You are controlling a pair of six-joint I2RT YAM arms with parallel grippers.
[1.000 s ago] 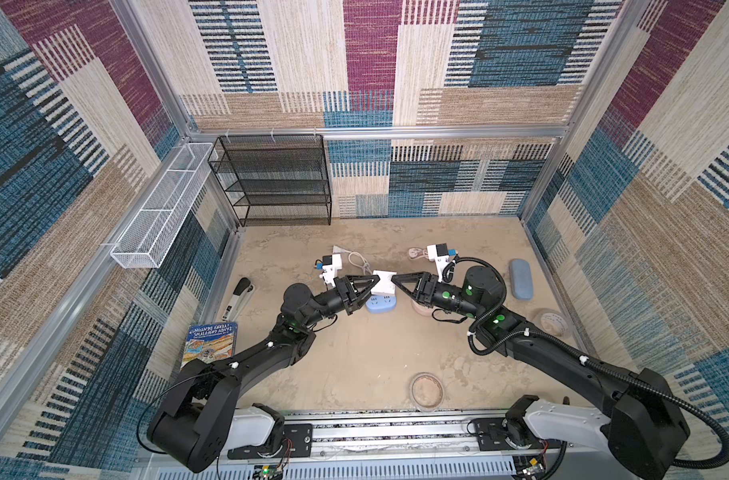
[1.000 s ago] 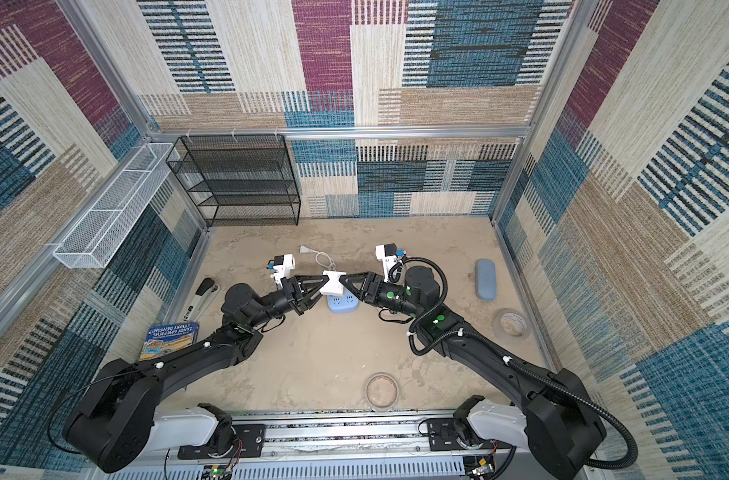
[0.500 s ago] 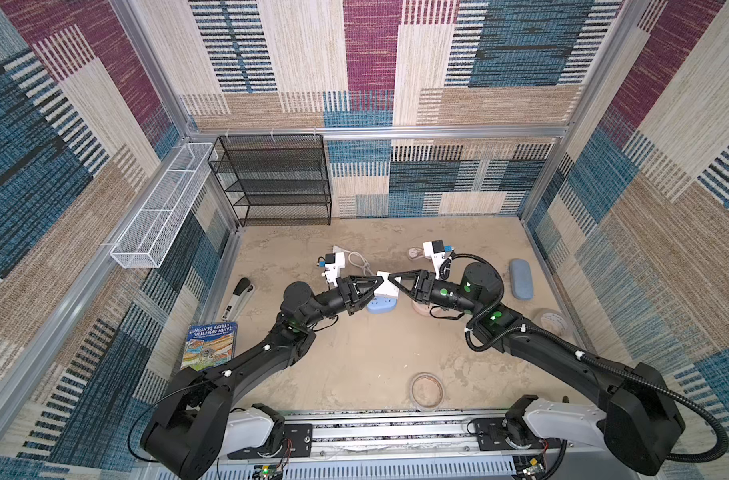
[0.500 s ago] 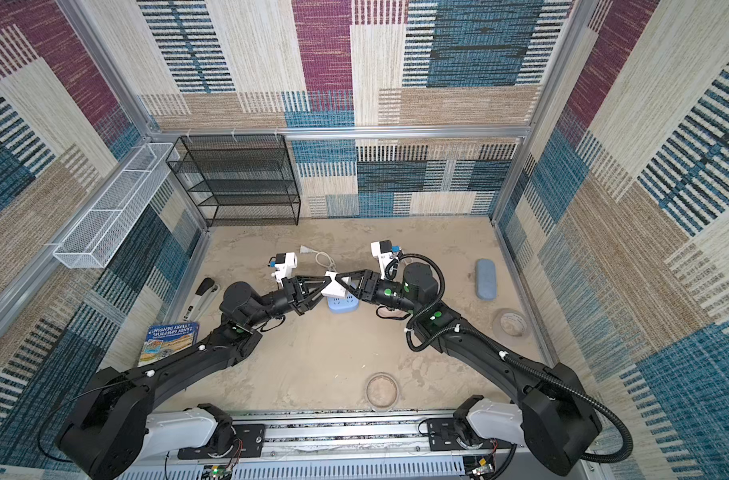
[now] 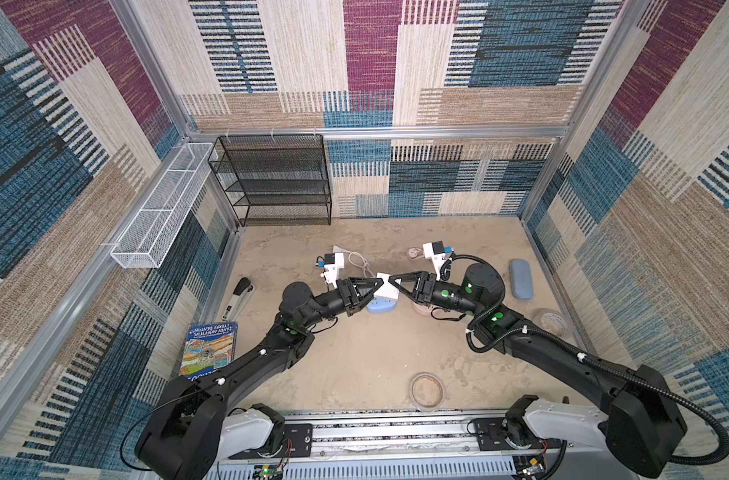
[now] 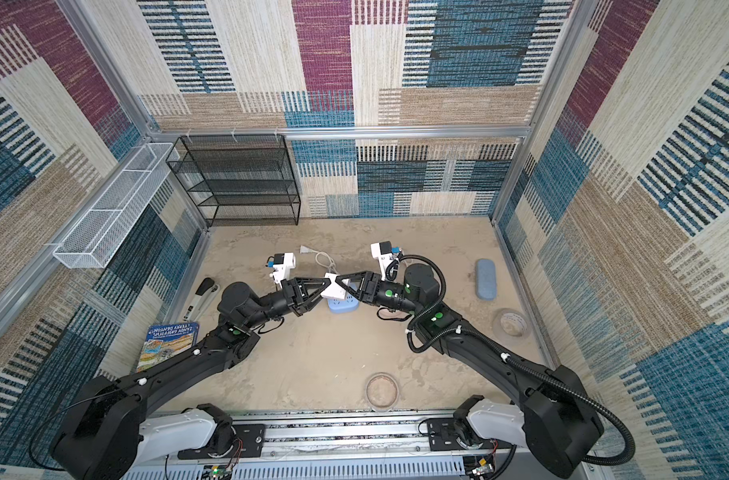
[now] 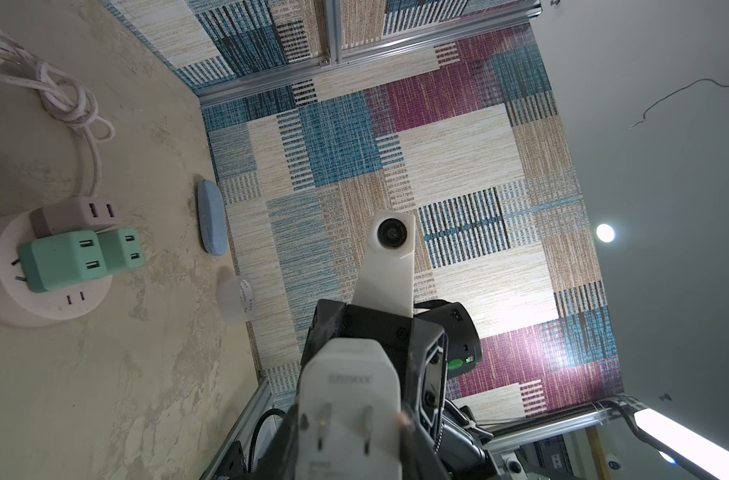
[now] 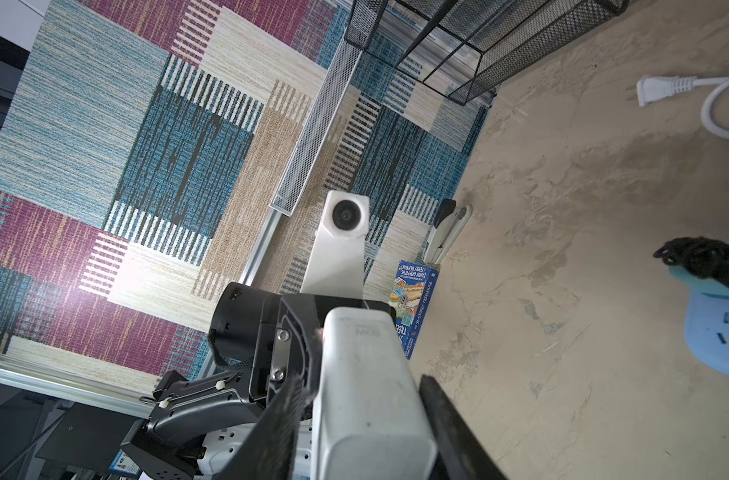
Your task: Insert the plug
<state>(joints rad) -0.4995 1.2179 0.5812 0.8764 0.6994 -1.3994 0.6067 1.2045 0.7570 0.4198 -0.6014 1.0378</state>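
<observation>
Sandy tabletop inside a carpet-walled cell. Both arms meet over its centre. Left gripper pinches the white plug, which hangs clear of the table with its prongs facing that wrist camera. Right gripper has drawn its jaws in around the plug's far end over the last second; whether they bite firmly, cannot tell. Blue socket hub lies just at 6 o'clock of the plug. Reads as a handover; insertion not begun.
</observation>
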